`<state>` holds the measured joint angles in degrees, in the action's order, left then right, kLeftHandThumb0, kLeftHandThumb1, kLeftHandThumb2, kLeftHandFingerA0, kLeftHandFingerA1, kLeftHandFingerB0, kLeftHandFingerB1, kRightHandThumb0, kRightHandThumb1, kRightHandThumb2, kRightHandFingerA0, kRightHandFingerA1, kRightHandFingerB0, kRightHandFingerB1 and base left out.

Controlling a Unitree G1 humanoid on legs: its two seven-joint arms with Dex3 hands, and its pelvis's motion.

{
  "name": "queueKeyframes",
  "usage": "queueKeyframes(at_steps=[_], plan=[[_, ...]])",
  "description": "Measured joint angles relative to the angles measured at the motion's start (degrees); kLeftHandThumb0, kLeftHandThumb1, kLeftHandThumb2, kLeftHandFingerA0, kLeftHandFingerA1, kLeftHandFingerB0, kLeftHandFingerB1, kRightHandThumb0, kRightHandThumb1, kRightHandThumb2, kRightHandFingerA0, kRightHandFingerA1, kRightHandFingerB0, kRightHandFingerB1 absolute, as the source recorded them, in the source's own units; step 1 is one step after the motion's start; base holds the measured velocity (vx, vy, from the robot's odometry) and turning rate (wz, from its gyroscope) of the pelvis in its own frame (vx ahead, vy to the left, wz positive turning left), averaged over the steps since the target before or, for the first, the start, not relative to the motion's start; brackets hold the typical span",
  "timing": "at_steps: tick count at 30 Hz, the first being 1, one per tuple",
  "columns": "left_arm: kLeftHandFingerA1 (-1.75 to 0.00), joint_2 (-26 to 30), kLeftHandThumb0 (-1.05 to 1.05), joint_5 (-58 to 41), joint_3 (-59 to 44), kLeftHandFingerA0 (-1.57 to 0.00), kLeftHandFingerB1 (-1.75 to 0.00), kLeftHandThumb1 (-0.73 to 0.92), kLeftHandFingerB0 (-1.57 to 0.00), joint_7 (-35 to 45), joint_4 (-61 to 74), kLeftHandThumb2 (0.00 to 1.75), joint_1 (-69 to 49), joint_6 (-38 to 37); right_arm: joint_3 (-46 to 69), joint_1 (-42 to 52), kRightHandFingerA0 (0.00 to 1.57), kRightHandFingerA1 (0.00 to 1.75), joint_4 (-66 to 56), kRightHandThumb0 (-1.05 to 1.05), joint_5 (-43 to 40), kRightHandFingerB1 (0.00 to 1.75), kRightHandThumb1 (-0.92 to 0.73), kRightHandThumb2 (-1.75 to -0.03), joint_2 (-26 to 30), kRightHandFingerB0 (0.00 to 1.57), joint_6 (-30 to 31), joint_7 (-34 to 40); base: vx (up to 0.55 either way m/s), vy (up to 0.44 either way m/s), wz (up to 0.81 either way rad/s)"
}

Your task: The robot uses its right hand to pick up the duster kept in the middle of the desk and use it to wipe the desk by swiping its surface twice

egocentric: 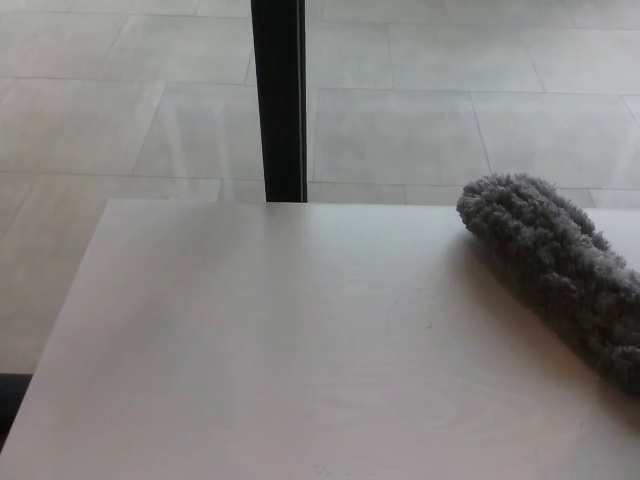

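A dark vertical post (279,100) stands behind the pale counter (250,340), over the tiled floor (120,120). The grey shaggy duster (555,265) lies slantwise at the counter's right side, running off-frame. Neither hand shows, so their state cannot be told.

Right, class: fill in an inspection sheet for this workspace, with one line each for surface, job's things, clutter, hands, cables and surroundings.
Surface: pale wooden desk, bare apart from the duster.
Job's things: fluffy grey microfibre duster lying at the desk's far right, its tip toward the far edge, running out of the picture at right.
Clutter: nothing seen.
Hands: neither in view.
Cables: nothing seen.
Surroundings: grey tiled floor beyond the desk; black vertical post behind the far edge.
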<state>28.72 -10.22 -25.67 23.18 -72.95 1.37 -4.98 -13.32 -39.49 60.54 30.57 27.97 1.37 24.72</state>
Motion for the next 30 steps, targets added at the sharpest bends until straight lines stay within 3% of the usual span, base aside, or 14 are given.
queueKeyframes(at_steps=[3,4,5,6,8,10,18,20,21,24,25,27,28,30], plan=[[-0.63,0.0,-0.54,-0.2,-0.2,-0.49,-0.47,0.62,-0.55,0.2,0.0,0.59,0.0,0.0,-0.4,0.0,0.85,1.38,-0.9,-0.44,0.0,0.49,-0.76,-0.66,-0.1,0.58,-0.5,-0.4,0.0,0.0,0.0],[-0.62,0.0,-0.55,-0.2,-0.1,-0.5,-0.46,0.64,-0.56,0.3,0.1,0.59,0.1,0.0,-0.4,0.0,0.64,1.12,-1.2,-0.55,0.0,0.3,-0.81,-0.64,-0.2,0.29,-0.5,-0.8,0.0,0.0,0.0],[-0.61,0.0,-0.55,-0.1,0.0,-0.5,-0.46,0.64,-0.56,0.3,0.1,0.59,0.1,-0.1,-0.8,0.0,0.49,0.96,-1.5,-0.64,0.0,0.27,-0.83,-0.65,-0.2,0.17,-0.5,-1.4,0.0,0.0,0.0],[-0.61,0.0,-0.55,-0.1,0.2,-0.5,-0.46,0.63,-0.54,0.3,0.2,0.6,0.1,-0.2,-1.4,-0.1,0.3,0.64,-1.6,-0.71,0.1,0.36,-0.65,-0.97,-0.2,0.06,-0.3,-2.1,0.0,0.0,0.0],[-0.62,0.0,-0.54,-0.1,0.3,-0.49,-0.46,0.63,-0.56,0.3,0.2,0.59,0.1,-0.3,-2.4,-0.1,0.15,0.55,-1.5,-0.76,0.3,0.31,-0.65,-0.95,-0.3,0.05,0.5,-3.8,0.0,0.0,0.0],[-0.63,0.0,-0.55,-0.1,0.2,-0.48,-0.48,0.62,-0.59,0.3,0.2,0.59,0.1,-0.3,-3.7,-0.3,0.0,0.16,-1.0,-0.98,0.5,0.14,-0.7,-1.02,-0.6,0.09,1.4,-5.5,0.0,0.0,0.0],[-0.64,0.0,-0.56,-0.1,0.0,-0.51,-0.47,0.61,-0.57,0.4,0.0,0.59,0.2,-0.3,-7.2,-0.7,0.0,0.07,1.8,-1.02,0.9,0.18,-0.61,-0.86,-1.4,0.03,5.2,-11.9,0.0,0.0,0.0],[-0.65,0.0,-0.55,-0.1,0.1,-0.48,-0.48,0.62,-0.56,0.4,0.0,0.59,0.2,-0.3,-7.6,-0.7,0.0,0.0,2.5,-0.68,0.9,0.3,-0.53,-0.71,-1.6,0.1,5.9,-13.4,0.0,0.0,0.0],[-0.68,0.0,-0.54,-0.1,0.1,-0.5,-0.49,0.61,-0.57,0.4,0.1,0.59,0.2,-0.3,-7.7,-0.8,0.0,0.13,2.9,-0.81,0.9,0.35,-0.5,-0.79,-2.0,0.15,6.3,-14.2,0.0,0.0,0.0],[-0.67,0.1,-0.54,-0.1,0.1,-0.5,-0.49,0.62,-0.59,0.6,0.3,0.59,0.2,-0.3,-8.5,-0.9,0.01,0.4,3.9,-0.64,1.0,0.41,-0.47,-0.81,-3.4,0.12,7.1,-15.5,0.0,0.0,0.0],[-0.65,0.1,-0.54,-0.1,0.1,-0.48,-0.48,0.63,-0.56,0.6,0.3,0.59,0.2,-0.4,-8.9,-0.9,0.6,0.82,4.0,-0.45,1.0,0.33,-0.59,-0.58,-3.6,0.37,7.3,-15.7,0.0,0.0,0.0],[-0.65,0.2,-0.54,-0.1,0.1,-0.48,-0.48,0.63,-0.56,0.7,0.3,0.59,0.1,-0.4,-9.2,-0.8,0.6,0.82,4.0,-0.45,1.2,0.33,-0.59,-0.58,-4.1,0.37,7.2,-15.3,0.0,0.0,0.0],[-0.66,0.2,-0.54,-0.1,0.2,-0.51,-0.48,0.64,-0.58,0.7,0.3,0.59,0.2,-0.4,-9.2,-0.9,0.9,1.26,3.9,-0.4,1.3,0.38,-0.6,-0.58,-4.2,0.48,6.8,-14.5,0.0,0.0,0.0],[-0.68,0.2,-0.53,-0.1,0.3,-0.5,-0.5,0.63,-0.56,0.8,0.3,0.59,0.2,-0.4,-9.4,-0.8,0.9,1.47,3.1,-0.25,1.7,0.47,-0.59,-0.6,-4.5,0.67,5.9,-12.4,0.0,0.0,0.0]])
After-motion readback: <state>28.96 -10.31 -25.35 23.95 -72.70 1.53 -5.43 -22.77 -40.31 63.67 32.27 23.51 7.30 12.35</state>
